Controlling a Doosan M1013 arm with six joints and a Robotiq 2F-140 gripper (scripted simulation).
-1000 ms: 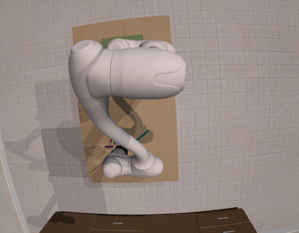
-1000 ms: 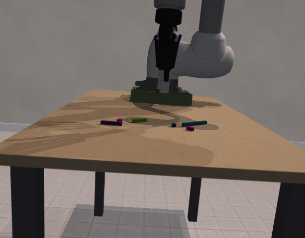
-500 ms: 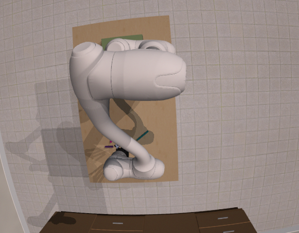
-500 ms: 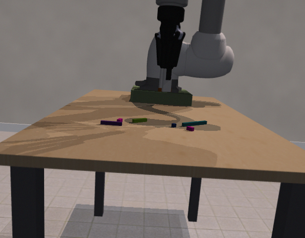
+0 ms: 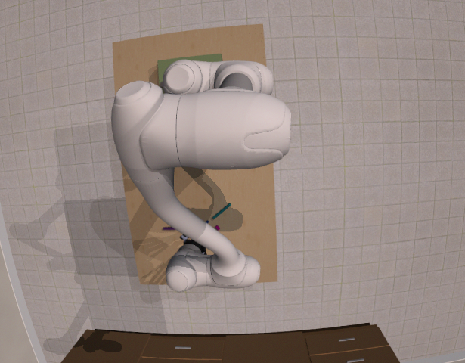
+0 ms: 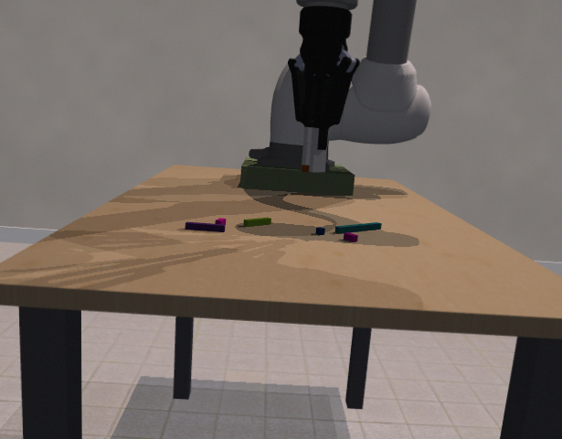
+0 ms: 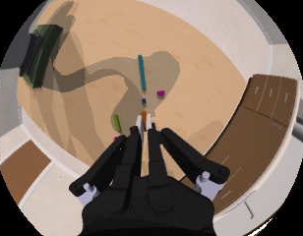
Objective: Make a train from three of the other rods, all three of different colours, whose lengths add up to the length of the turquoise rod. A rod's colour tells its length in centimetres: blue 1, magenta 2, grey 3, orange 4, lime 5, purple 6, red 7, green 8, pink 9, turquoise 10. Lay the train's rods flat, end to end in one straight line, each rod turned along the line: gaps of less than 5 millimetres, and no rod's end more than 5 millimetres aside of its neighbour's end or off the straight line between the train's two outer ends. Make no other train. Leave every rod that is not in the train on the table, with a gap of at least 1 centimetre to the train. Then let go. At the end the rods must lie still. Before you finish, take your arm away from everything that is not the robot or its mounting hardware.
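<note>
My gripper (image 6: pixel 313 163) (image 7: pixel 145 121) is shut on the orange rod (image 6: pixel 305 167) (image 7: pixel 144 116), high above the table. The turquoise rod (image 5: pixel 221 211) (image 6: pixel 357 228) (image 7: pixel 142 73) lies flat. The blue rod (image 5: pixel 206 221) (image 6: pixel 320 230) (image 7: pixel 144 100) lies near its end, apart from it. One magenta rod (image 5: pixel 217 228) (image 6: pixel 350 237) (image 7: pixel 160 92) lies beside these two. The lime rod (image 6: pixel 257 221) (image 7: pixel 117 123) lies apart; the arm hides it in the top view. A second magenta rod (image 6: pixel 220 221) (image 7: pixel 115 139) lies close behind the purple rod (image 5: pixel 168 228) (image 6: pixel 205 227) in the exterior view.
The arm's green base block (image 5: pixel 162 66) (image 6: pixel 295 182) (image 7: pixel 47 56) stands at the table's far end in the exterior view. The wooden table (image 5: pixel 255 187) (image 6: pixel 252 278) (image 7: pixel 206 74) carries the rods. A brown cabinet (image 5: pixel 263 347) (image 7: pixel 255 118) stands beyond the table's edge.
</note>
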